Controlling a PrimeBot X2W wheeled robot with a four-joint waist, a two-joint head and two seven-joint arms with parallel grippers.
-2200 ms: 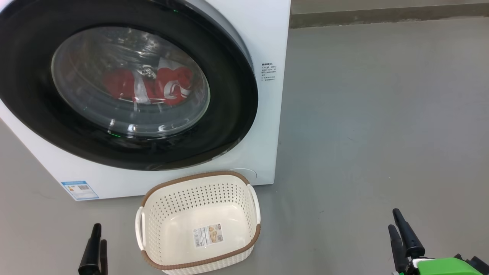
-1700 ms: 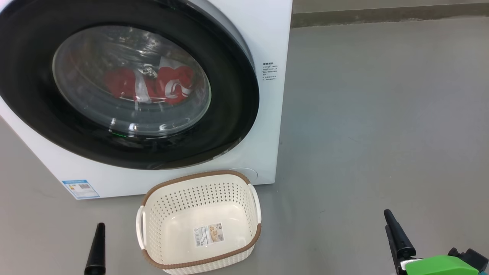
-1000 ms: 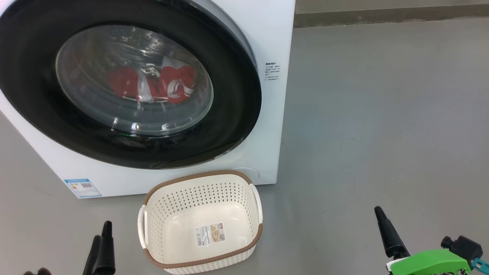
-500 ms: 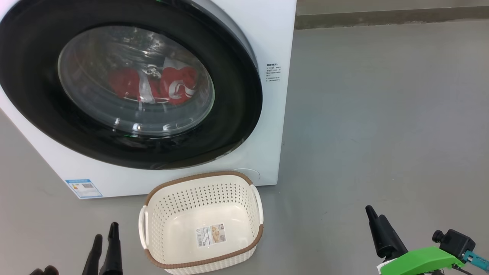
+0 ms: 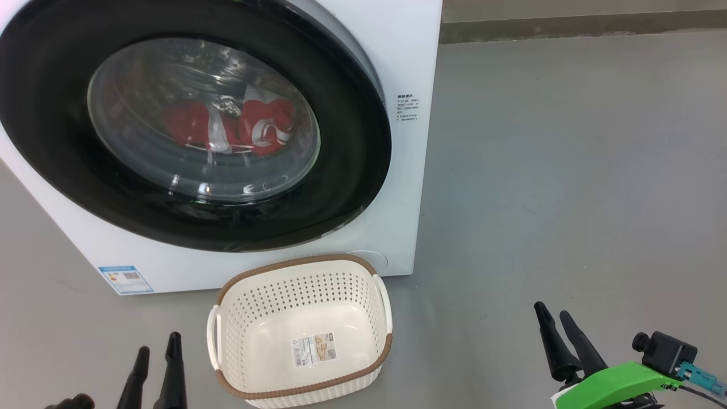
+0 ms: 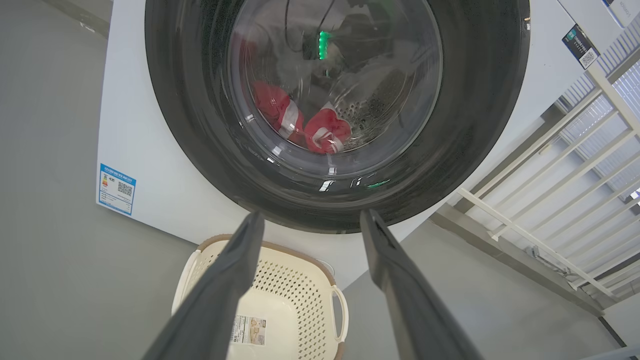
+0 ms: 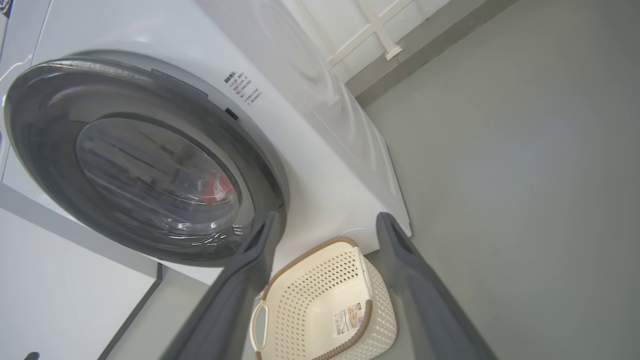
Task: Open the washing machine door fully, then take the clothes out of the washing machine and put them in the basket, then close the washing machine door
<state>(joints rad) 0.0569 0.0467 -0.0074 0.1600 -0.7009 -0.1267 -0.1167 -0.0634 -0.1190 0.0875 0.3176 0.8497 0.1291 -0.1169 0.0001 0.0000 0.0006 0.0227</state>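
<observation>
The white washing machine (image 5: 409, 57) stands at the left. The washing machine door (image 5: 352, 142), black-rimmed with a glass window, lies over its opening. Behind the glass sit the red and white clothes (image 5: 261, 128). The basket (image 5: 295, 262) stands on the floor just before the machine, holding nothing but its label. My left gripper (image 5: 158, 342) is open, low and left of the basket. My right gripper (image 5: 550, 309) is open, well to the basket's right. In the left wrist view the left gripper (image 6: 312, 214) points at the door (image 6: 190, 125) and clothes (image 6: 325, 132). In the right wrist view the right gripper (image 7: 328, 215) frames the basket (image 7: 320, 280).
Bare grey floor (image 5: 568, 170) stretches to the right of the machine up to a wall base strip (image 5: 568, 25). A white railing (image 6: 575, 165) stands beside the machine. A blue label sticker (image 5: 125, 278) marks the machine's lower front corner.
Both wrists have turned, so each gripper's two fingers now show side by side. The right gripper has drifted left. The camera has shifted slightly; machine and basket have stayed put.
</observation>
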